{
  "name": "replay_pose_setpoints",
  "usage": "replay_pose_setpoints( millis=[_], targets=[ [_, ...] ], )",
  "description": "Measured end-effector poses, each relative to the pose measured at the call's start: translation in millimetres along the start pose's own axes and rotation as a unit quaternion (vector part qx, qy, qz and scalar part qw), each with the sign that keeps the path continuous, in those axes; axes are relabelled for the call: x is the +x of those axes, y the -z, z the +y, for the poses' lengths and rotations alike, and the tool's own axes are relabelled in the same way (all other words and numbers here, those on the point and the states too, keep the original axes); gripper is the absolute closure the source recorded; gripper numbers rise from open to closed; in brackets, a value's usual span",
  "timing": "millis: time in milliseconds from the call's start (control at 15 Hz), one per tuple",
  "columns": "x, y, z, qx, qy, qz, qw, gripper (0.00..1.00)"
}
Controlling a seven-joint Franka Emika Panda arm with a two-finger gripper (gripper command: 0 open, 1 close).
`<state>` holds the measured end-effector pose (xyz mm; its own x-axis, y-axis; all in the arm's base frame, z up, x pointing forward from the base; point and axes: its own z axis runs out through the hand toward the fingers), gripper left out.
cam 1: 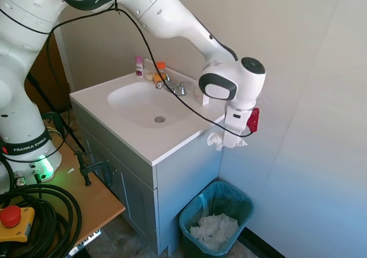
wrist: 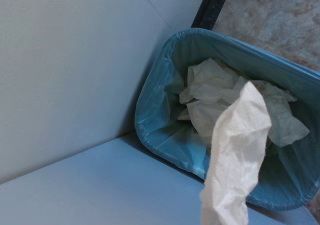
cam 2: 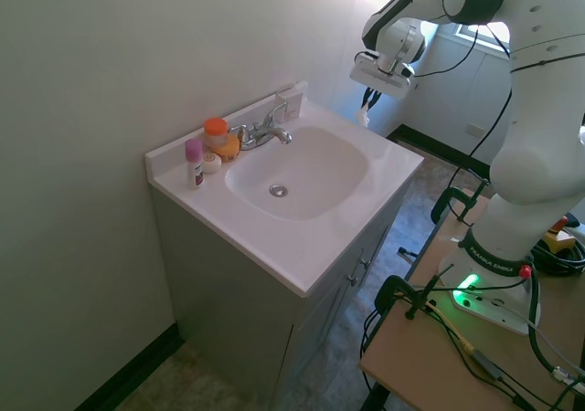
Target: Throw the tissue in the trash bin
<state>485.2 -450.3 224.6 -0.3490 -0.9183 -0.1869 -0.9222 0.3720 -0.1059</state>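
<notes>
Bathroom corner: white vanity top (cam 1: 146, 146) with moulded basin (cam 1: 148, 102), chrome faucet (cam 1: 179, 88), pink-capped bottle (cam 1: 139, 65) and orange-capped bottle (cam 1: 161, 70) at back edge; grey cabinet (cam 1: 172, 189) below, pale walls on two sides. Gripper (cam 1: 229, 141) positioned past the vanity's end, beside the wall, pointing down. Jaws clamped on the tissue (cam 1: 217, 140), white crumpled wad protruding from the fingertips, level with the counter edge and clear of it. Teal trash bin (cam 1: 243, 203) on the floor directly beside the cabinet, lined with a bluish bag, already holding a heap of crumpled white paper (cam 1: 213, 228). Wrist view: hanging tissue strip (wrist: 235, 160) in foreground, bin opening (wrist: 165, 70) beneath, offset slightly so that the strip overlaps the near rim as well as the interior. Second exterior view: gripper (cam 2: 367, 110) beyond the far corner of the vanity, bin hidden. Step in hand, as judged: transport complete or nearly so, tissue held high above the bin, release not yet made. Next move, as judged: small shift toward bin centre if needed, optional descent to shorten the drop, then jaws opened. Light paper likely to drift or cling to a pad; rim and cabinet side close enough to catch a stray fall.
</notes>
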Motion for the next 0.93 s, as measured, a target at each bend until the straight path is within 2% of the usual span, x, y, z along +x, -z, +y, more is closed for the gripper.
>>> replay_pose_setpoints(
  millis=[733,933],
  targets=[
    [-9,-2,-3,0.002,0.020,-0.002,0.9998,0.00],
    [-11,30,4,0.025,0.034,0.004,0.9991,0.00]
  ],
)
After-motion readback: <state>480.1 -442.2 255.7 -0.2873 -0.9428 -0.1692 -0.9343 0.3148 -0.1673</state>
